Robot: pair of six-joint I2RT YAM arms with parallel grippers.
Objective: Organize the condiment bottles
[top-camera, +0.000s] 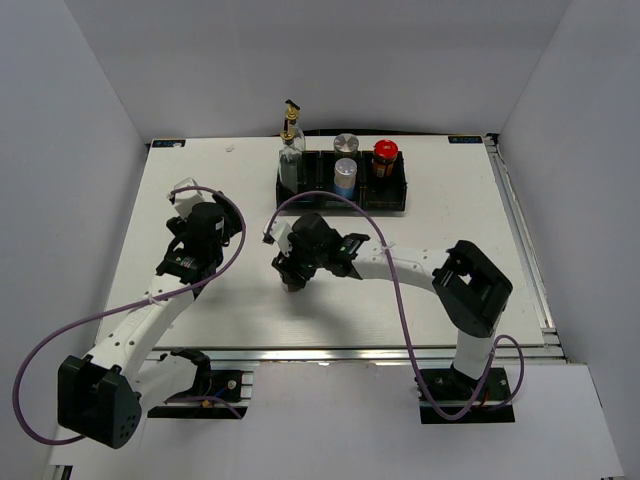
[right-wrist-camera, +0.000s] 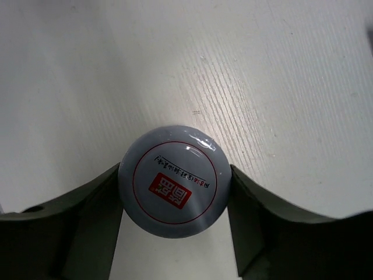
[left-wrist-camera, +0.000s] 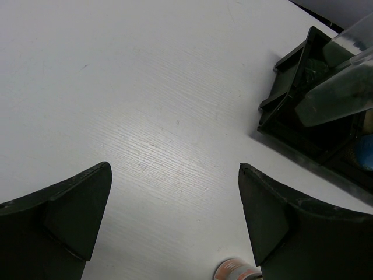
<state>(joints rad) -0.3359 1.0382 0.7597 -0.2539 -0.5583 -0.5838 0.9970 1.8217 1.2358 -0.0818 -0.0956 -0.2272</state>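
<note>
The right jaws pinch the small jar (right-wrist-camera: 173,181) by its lid. Both dark fingers (right-wrist-camera: 87,221) press against the lid's rim, one at 9 o'clock and one at 3 o'clock. The lid is round, domed, glossy and pale grey. It carries a thin red ring around a red block of characters, with a line of small dark print beside it. The jar's body is hidden beneath the lid, and it cannot be told whether it stands on the tabletop (top-camera: 220,170) or hangs just above it. From above, this grip lies slightly toward 9 o'clock from the tabletop's middle.

The left jaws are spread wide over bare tabletop, with nothing between their fingers (left-wrist-camera: 76,216). In that wrist view a sliver of the small jar (left-wrist-camera: 236,271) shows at 5 o'clock: a brownish label under a pale rim.

At 12 o'clock on the tabletop sits the black tray (top-camera: 392,206). Its left compartment holds the clear glass cruets (top-camera: 290,165) with gold-black pourers. The middle compartment holds the blue-labelled shaker (top-camera: 345,178), and behind it the silver-lidded cylinder (top-camera: 346,145). The right compartment holds the red-capped dark jar (top-camera: 385,158).
</note>
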